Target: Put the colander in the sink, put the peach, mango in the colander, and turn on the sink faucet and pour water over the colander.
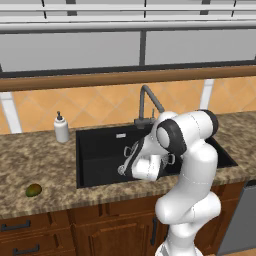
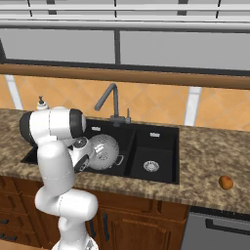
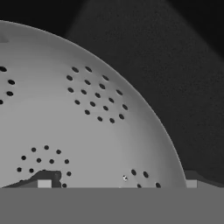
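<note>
Perforated metal of the colander (image 3: pixel 83 127) sat right against the hand camera, the bowl tipped on its side in the left basin of the sink (image 2: pixel 161 141). I could not tell whether the tool's jaws were spread or pinching it. To finish this step well, I judged, settle it upright before fetching the mango (image 1: pixel 33 190) at 9 o'clock on the desk (image 1: pixel 40 160) and the peach (image 2: pixel 225 182) at 3 o'clock.

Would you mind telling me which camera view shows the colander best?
The right base view: the colander shows nearly whole, tilted on its side in the sink's left basin. The left base view shows little more than its handles beside the arm; the hand view shows a close patch of its perforated wall.
</note>
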